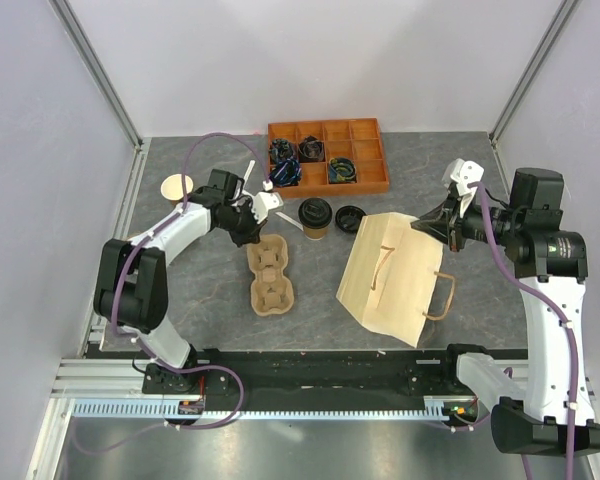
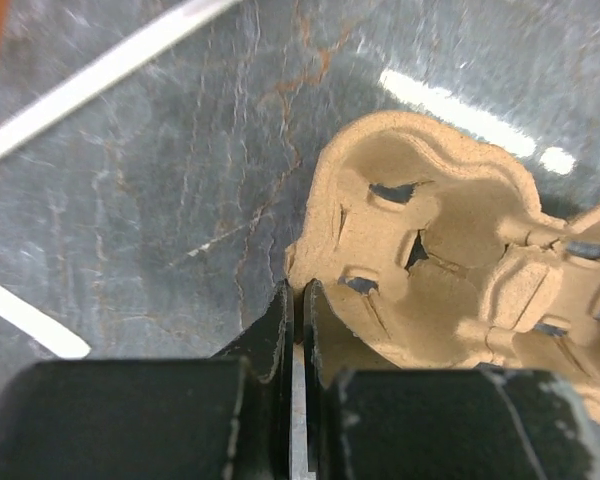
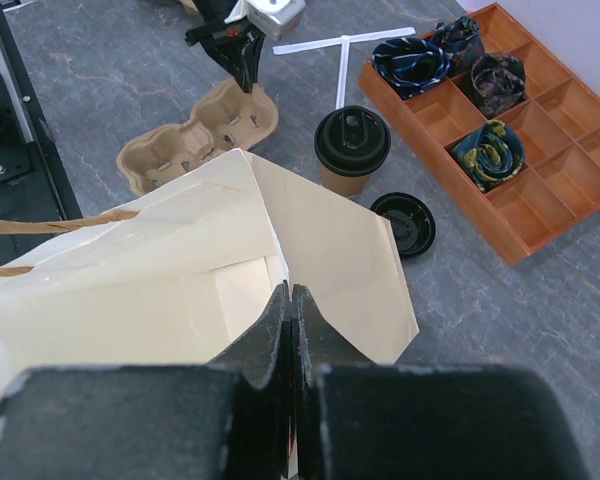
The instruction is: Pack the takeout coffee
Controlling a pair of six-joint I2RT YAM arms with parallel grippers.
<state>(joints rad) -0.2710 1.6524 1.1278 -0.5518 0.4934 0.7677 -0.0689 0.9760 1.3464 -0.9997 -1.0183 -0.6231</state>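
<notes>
The takeout coffee, a brown paper cup with a black lid, stands upright in the middle of the table, also in the right wrist view. The tan paper bag lies to its right. My right gripper is shut on the bag's upper rim, with the bag's mouth partly open below it. My left gripper is shut on the far end rim of the pulp cup carrier, as the left wrist view shows. The carrier is empty.
A loose black lid lies between the coffee and the bag. An open lidless brown cup stands at the far left. An orange compartment tray with rolled-up cloths sits at the back. White stirrers lie near the carrier.
</notes>
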